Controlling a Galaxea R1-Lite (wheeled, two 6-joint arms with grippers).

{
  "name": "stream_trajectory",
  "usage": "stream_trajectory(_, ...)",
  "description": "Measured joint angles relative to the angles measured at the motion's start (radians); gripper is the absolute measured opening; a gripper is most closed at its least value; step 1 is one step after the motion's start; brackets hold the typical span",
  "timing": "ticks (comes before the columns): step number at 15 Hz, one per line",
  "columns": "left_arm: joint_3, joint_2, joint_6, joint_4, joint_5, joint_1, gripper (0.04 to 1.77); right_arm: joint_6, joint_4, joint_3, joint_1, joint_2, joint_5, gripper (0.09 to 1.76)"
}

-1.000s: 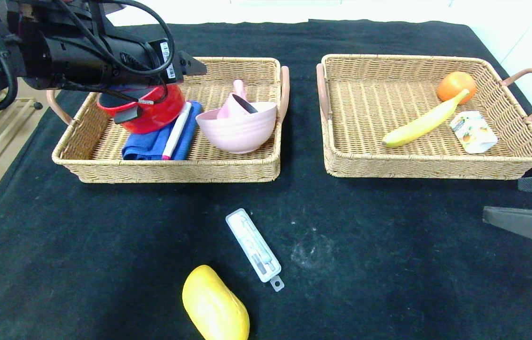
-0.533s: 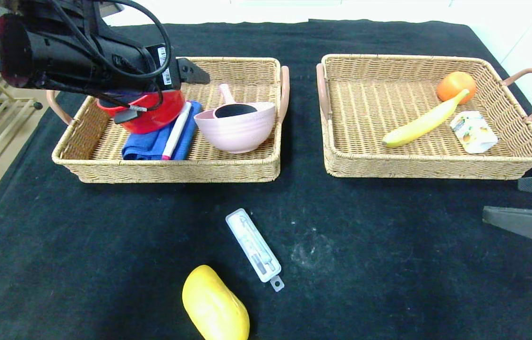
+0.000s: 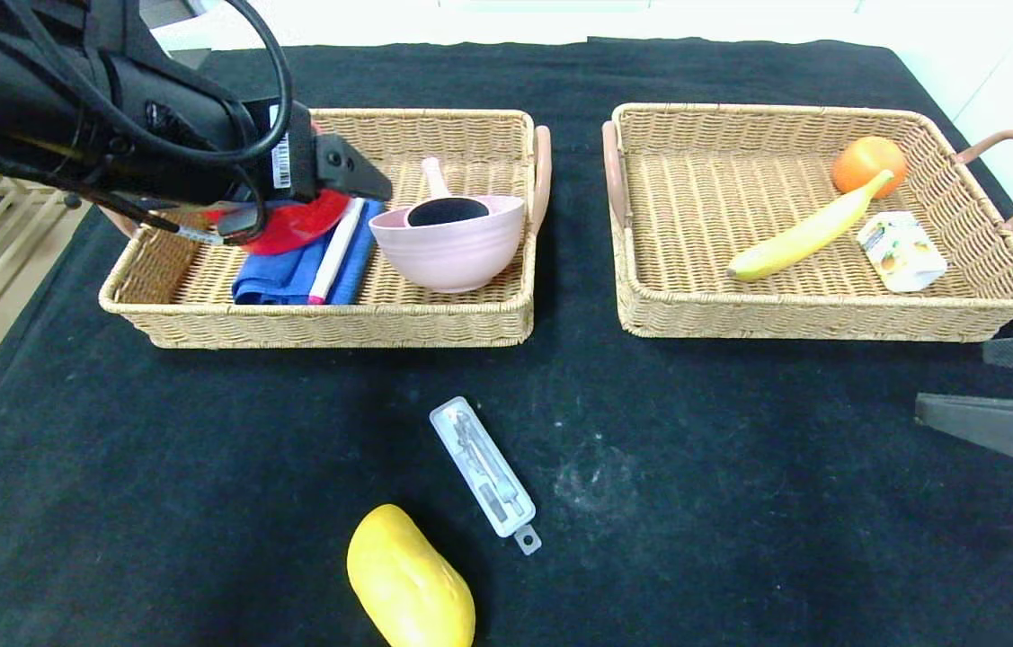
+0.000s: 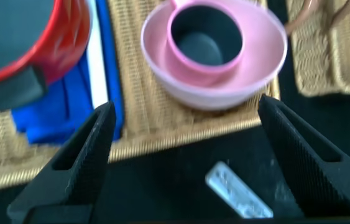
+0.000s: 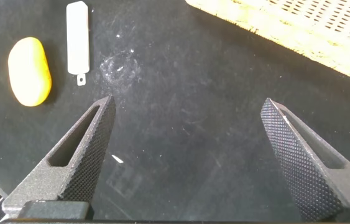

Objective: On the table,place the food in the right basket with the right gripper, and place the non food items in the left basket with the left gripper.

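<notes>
Left gripper (image 3: 353,175) hangs above the left basket (image 3: 335,319), its arm and looped cables crossing the far-left corner and hiding most of the red pot (image 3: 295,225). Fingers wide apart, nothing between them; the left wrist view shows both fingers (image 4: 78,165) splayed, with the basket's near rim and the table visible in the gap.

Left basket contents, left to right: red pot with a black handle, resting on a folded blue cloth (image 3: 286,274); a white marker with a pink tip (image 3: 333,252) lying across that cloth; a pink bowl (image 3: 452,247) with the small pink saucepan (image 3: 448,208) nested inside it, handle pointing to the far side.

Table (image 3: 155,467), near the front edge: yellow mango-like fruit (image 3: 409,580) lying loose, and just beside it, to its right and slightly farther back, the slim white case (image 3: 484,467) lying diagonally. The two are close but not touching.

Right basket (image 3: 821,314): banana (image 3: 807,232) lying diagonally, its tip against the orange (image 3: 867,162) in the far-right corner; drink carton (image 3: 900,252) flat just beside the banana.

Right gripper (image 5: 187,155) sits low at the right edge of the table, in front of the right basket. Fingers spread wide and empty; its wrist view looks across bare cloth toward the fruit and case, well apart from both.
</notes>
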Motion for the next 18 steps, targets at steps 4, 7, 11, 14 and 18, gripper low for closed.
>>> stream_trajectory(4,0.004,-0.036,-0.123,0.158,0.103,-0.090,1.68,0.000,0.000,0.000,0.000,0.002,0.000,1.71)
stream_trajectory(7,0.007,-0.053,-0.225,0.270,0.105,-0.122,1.69,0.000,0.000,0.000,0.001,0.004,0.000,1.71)
stream_trajectory(11,0.037,-0.064,-0.347,0.386,0.105,-0.176,1.70,0.000,0.000,0.002,0.001,0.009,0.000,1.71)
stream_trajectory(14,0.103,-0.071,-0.431,0.393,0.105,-0.207,1.70,0.000,0.000,0.003,0.003,0.011,0.000,1.71)
stream_trajectory(18,0.158,-0.072,-0.561,0.437,0.090,-0.218,1.71,0.000,0.000,0.004,0.004,0.016,0.000,1.71)
